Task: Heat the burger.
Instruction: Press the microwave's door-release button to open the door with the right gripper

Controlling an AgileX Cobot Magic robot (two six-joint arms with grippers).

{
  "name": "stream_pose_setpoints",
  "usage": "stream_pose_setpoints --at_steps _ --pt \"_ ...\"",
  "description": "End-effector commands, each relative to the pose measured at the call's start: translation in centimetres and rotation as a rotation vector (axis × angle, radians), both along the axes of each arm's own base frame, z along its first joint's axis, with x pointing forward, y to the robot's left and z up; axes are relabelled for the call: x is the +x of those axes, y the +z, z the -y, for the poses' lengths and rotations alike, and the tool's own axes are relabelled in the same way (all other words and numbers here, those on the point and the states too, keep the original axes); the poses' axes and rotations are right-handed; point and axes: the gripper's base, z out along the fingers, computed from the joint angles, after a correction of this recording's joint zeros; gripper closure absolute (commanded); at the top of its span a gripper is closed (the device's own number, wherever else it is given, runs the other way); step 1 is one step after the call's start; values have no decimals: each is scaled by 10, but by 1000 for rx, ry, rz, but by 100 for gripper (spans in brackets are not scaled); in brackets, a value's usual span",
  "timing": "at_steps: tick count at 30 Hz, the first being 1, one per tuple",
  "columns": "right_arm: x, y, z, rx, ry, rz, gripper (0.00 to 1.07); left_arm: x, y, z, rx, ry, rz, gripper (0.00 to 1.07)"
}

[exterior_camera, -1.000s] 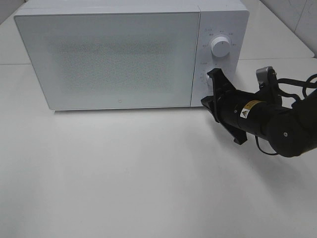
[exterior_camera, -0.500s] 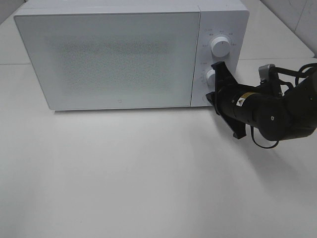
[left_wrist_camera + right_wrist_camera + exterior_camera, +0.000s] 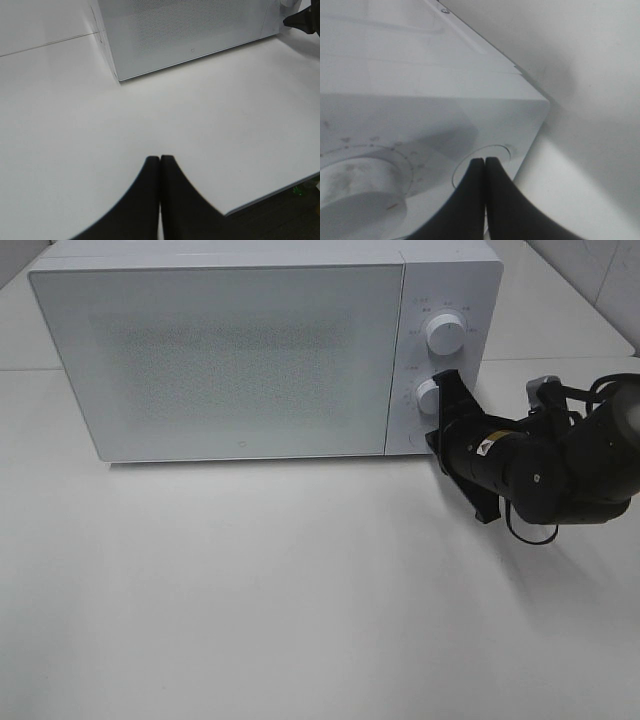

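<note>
My right hand (image 3: pixel 485 161) is closed, its two fingers flat against each other with nothing between them. Its tip is at the round button (image 3: pixel 497 156) in the bottom right corner of the microwave (image 3: pixel 220 350), just below the lower knob (image 3: pixel 428 396). I cannot tell whether it is actually pressing the button. The upper knob (image 3: pixel 445 333) sits apart from my hand, above the lower one. The microwave stands at the far side of the white worktop (image 3: pixel 300 590) with its speckled door (image 3: pixel 230 360) shut. The burger is not in sight in any view, and the door hides whatever is inside. My left hand (image 3: pixel 160 159) is also closed and empty, above the near left part of the worktop, well apart from the microwave.
</note>
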Motion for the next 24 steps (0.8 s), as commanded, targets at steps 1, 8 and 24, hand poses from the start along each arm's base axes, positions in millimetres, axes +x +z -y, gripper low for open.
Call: stream_pose_setpoints --at_steps 1,8,24 --pt "3 -1 -2 -3 24 35 107 -2 0 0 -16 5 26 106" --pt "7 -2 -3 14 15 61 107 -2 0 0 -16 5 26 106" --pt "24 11 -7 46 -24 124 107 -2 0 0 -16 5 26 106"
